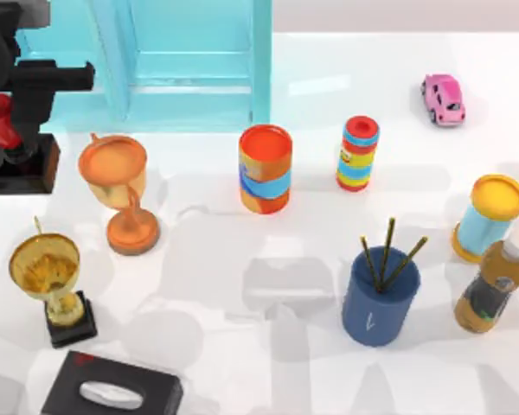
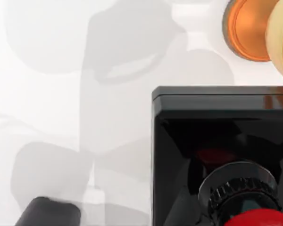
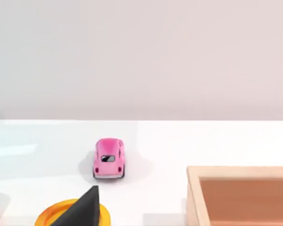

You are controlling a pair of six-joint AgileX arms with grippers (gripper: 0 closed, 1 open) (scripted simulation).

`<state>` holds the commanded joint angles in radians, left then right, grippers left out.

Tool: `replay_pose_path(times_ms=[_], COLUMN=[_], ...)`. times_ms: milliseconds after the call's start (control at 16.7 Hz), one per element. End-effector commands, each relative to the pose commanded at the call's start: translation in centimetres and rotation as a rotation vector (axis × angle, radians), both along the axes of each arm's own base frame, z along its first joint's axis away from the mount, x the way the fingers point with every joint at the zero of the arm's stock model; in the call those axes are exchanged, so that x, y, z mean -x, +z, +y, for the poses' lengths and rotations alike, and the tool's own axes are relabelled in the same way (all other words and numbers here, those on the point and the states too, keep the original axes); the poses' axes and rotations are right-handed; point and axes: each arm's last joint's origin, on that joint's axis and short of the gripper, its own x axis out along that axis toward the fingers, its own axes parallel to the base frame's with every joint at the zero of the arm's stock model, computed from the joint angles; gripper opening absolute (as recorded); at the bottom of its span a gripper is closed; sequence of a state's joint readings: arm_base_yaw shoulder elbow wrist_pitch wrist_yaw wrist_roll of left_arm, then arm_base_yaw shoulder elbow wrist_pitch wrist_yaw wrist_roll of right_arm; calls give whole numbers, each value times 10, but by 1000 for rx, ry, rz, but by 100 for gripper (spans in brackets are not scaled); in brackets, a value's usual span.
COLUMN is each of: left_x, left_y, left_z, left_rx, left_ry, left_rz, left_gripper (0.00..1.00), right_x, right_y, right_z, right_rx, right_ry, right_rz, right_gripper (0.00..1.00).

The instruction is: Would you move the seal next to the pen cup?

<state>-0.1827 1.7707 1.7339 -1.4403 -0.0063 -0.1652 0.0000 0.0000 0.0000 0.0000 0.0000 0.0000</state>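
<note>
**Left gripper at the seal, far left of the table**

The left gripper is at the far-left edge of the table, its black body over the seal. The seal's red knob sits right at the fingers and its black square base shows just below; whether the fingers are closed on the knob, I cannot tell. In the left wrist view the seal fills the lower corner, black base, ribbed collar and red knob, with one dark fingertip beside it over white table.

Just right of the seal stands an orange goblet, and near of it a gold trophy. A black tissue box lies at the near edge. An orange can stands mid-table, a striped cylinder to its right.

The pen cup stands well apart from the seal, right of centre and near, pencils sticking out. Right of it are a bottle and a yellow-lidded cylinder. A pink car sits far right.

The right wrist view shows the car and a wooden box.
</note>
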Motion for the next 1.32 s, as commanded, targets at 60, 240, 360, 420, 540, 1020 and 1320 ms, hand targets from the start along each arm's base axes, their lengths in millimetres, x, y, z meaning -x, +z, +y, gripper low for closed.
replay_pose_path(times_ms=[60,240,360,420,540,1020,1320], left_x=[0,4,7,9,14,45,45], left_y=[11,43,53,55,54,-10,-17], left_z=[-10,-51,-86,-103,-140,-249,-252], left_rx=[11,71,118,138,164,14,-6], left_ry=[-1,-12,-20,-23,-24,-8,-6], left_rz=[-44,-152,-169,-162,-127,77,91], left_gripper=[0,0,0,0,0,0,0], right_x=[0,0,0,0,0,0,0], right_y=[0,0,0,0,0,0,0], right_z=[0,0,0,0,0,0,0], right_rx=[0,0,0,0,0,0,0], right_ry=[0,0,0,0,0,0,0], right_rz=[0,0,0,0,0,0,0], right_gripper=[100,100,100,100,100,100,100])
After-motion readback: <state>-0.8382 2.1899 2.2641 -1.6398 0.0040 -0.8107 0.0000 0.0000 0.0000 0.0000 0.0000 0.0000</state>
